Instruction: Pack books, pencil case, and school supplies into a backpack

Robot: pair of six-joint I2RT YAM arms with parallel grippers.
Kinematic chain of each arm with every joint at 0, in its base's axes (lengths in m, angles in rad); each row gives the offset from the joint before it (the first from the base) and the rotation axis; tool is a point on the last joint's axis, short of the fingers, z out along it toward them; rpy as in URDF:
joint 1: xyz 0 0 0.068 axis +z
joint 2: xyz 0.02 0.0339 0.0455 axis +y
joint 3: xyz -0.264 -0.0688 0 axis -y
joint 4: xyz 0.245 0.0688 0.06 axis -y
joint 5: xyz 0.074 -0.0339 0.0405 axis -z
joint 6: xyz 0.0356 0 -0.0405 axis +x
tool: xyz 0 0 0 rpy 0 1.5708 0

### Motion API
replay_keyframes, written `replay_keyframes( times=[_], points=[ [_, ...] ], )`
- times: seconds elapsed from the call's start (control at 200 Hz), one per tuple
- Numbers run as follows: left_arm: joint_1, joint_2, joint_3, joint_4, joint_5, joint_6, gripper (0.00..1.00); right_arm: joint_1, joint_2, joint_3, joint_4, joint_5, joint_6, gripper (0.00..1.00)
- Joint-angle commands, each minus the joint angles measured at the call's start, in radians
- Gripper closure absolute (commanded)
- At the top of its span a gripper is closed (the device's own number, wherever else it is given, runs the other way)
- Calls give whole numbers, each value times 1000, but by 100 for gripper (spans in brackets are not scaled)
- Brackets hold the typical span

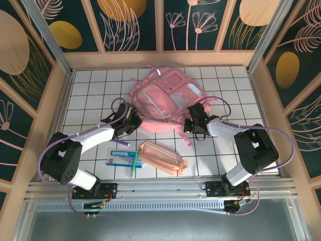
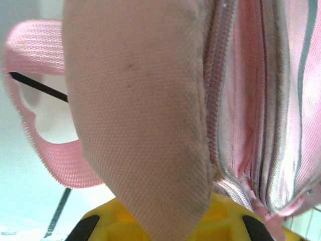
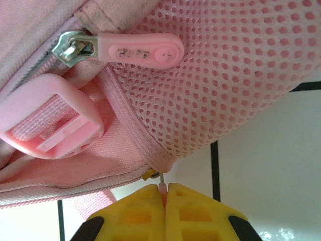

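Note:
The matte pink backpack [image 1: 165,98] lies at the back middle of the tiled table. My left gripper [image 1: 131,120] is at its lower left edge, shut on a flap of the backpack's pink fabric [image 2: 140,125] that rises from between the yellow fingers [image 2: 105,226]. At the bag's lower right, my right gripper [image 1: 193,121] is shut on a thin pink zipper tab [image 3: 162,187] below the mesh side pocket [image 3: 225,75]. The peach pencil case [image 1: 161,156] lies near the front. Left of it are the white-and-blue packet [image 1: 119,157] and the green pen [image 1: 134,164]. The books are out of view.
A second zipper pull [image 3: 135,51] and a pink strap buckle [image 3: 50,123] sit just above my right gripper. A pink strap loop [image 2: 35,100] hangs left of the held flap. Wooden walls [image 1: 160,59] enclose the table on three sides.

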Motion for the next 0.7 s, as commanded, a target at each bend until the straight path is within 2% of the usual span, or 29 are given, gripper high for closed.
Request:
replay_keyframes(
  times=[0.0, 0.025, 0.06, 0.11, 0.175, 0.27, 0.43, 0.561, 0.696],
  points=[
    [30, 11, -31, 72, 91, 83, 78, -57, 1, 25, -78, 99, -7, 94],
    [29, 25, -31, 98, 152, 114, 65, -59, -8, 28, -86, 99, -2, 88],
    [25, 47, -18, 107, 233, 159, 57, -61, -25, 29, -102, 101, 6, 79],
    [11, 76, 22, 49, 304, 233, 54, -63, -57, 37, -127, 118, 23, 69],
    [-29, 97, 87, -66, 319, 341, 54, -70, -102, 53, -159, 136, 46, 63],
    [-76, 93, 139, -169, 296, 410, 53, -59, -146, 99, -181, 151, 13, 60],
    [-75, -1, 143, -221, 183, 380, 52, 47, -101, 216, -159, 179, -152, 57],
    [-25, -61, 244, -311, 132, 341, 50, 82, -63, 261, -143, 192, -122, 55],
    [-17, -47, 380, -412, -16, 304, 45, 81, -105, 221, -90, 187, -96, 52]
  ],
)
